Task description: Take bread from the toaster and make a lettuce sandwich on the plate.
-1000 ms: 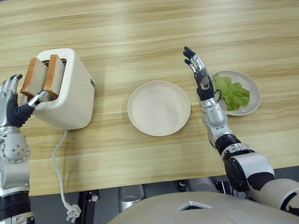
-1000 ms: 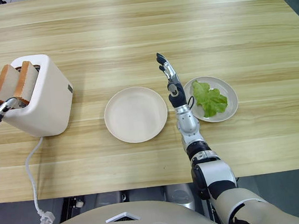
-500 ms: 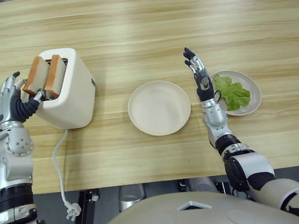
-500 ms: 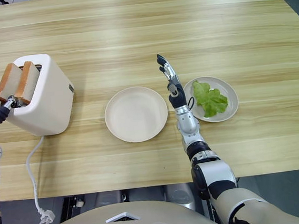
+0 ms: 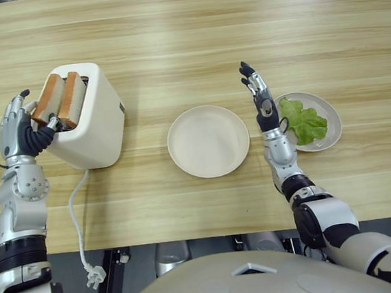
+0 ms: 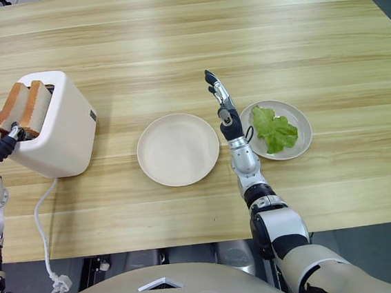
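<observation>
At the table's near edge the toaster's plug dangles loose on its cord. Just beyond it, the empty plate sits centre stage, waiting for the first piece of bread.

To the plate's right, the robot's right hand stands upright and edge-on, fingers straight and holding nothing. It is poised between the plate and the small dish that carries the lettuce.

On the left, the left hand reaches the white toaster from its outer side. Its fingers are curled around the outer slice, the thumb low on the near face and the other fingertips behind. The inner slice leans close beside it. Both slices stand proud of the slots, tilted toward the hand.

The step in hand looks like the first one: drawing a slice out. To do it well, the pull probably needs to run along the slot's line, not sideways. A sideways drag could jam the crust, drag the neighbouring slice or tip the light toaster. The pinch should be firm enough to carry the slice but not so hard that it crushes the crumb.

Behind everything, the wooden table stretches away.
</observation>
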`<state>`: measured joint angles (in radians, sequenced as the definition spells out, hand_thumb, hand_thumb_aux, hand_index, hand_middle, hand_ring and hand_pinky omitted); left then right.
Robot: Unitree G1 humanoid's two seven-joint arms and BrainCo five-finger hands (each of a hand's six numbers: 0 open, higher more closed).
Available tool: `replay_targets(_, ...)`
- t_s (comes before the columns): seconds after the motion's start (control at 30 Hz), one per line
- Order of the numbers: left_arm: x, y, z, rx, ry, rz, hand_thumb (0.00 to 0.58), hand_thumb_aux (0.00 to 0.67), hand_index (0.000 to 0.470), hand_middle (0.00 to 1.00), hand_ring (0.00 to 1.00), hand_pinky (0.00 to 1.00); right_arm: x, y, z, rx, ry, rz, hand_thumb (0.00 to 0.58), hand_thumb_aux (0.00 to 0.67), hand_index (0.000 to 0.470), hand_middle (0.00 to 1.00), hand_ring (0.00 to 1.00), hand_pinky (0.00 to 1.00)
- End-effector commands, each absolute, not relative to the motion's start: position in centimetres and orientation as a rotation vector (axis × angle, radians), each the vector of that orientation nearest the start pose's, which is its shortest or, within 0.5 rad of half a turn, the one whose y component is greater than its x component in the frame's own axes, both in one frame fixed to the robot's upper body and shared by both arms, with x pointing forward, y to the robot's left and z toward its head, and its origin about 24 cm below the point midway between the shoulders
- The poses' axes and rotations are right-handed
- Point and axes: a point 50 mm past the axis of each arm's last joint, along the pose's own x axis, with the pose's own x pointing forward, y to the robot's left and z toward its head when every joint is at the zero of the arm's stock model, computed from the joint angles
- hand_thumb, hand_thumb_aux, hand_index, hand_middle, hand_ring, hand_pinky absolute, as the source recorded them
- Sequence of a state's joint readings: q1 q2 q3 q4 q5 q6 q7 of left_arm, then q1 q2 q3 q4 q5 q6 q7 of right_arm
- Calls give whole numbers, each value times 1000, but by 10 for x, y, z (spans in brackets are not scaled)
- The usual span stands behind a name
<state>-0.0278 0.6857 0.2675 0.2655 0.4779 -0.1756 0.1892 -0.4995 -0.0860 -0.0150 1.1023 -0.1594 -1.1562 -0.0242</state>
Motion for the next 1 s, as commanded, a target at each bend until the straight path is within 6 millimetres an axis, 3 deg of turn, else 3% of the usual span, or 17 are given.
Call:
replay_targets(0.03,243,341,103,1124,-62,402,580,670,460,0,0,0,300,-130,39,-188,-514,220,0,0,0,0,0,0)
replay_targets(0.23,242,340,117,1096,-154,493,580,670,460,0,0,0,301,-132,40,-184,-516,208,0,0,0,0,0,0)
replay_targets(0.33,244,333,137,1056,-269,541,580,670,460,0,0,0,303,-141,45,-187,-541,166,0,0,0,0,0,0)
replay_targets(0.37,244,330,146,1044,-311,559,580,670,460,996,996,996,303,-145,47,-192,-553,151,0,0,0,0,0,0)
replay_targets(0.57,227,320,200,1060,-565,707,580,670,460,1000,1000,1000,302,-178,66,-284,-647,66,0,0,0,0,0,0)
replay_targets(0.73,199,308,238,1086,-774,814,580,670,460,1000,1000,1000,292,-231,74,-464,-637,-67,0,0,0,0,0,0)
replay_targets(0.9,195,271,252,1064,-903,675,580,670,460,1000,1000,1000,280,-288,69,-780,-478,-242,0,0,0,0,0,0)
replay_targets(1.0,208,241,244,974,-882,474,580,670,460,1000,1000,1000,270,-307,60,-1050,-382,-262,0,0,0,0,0,0)
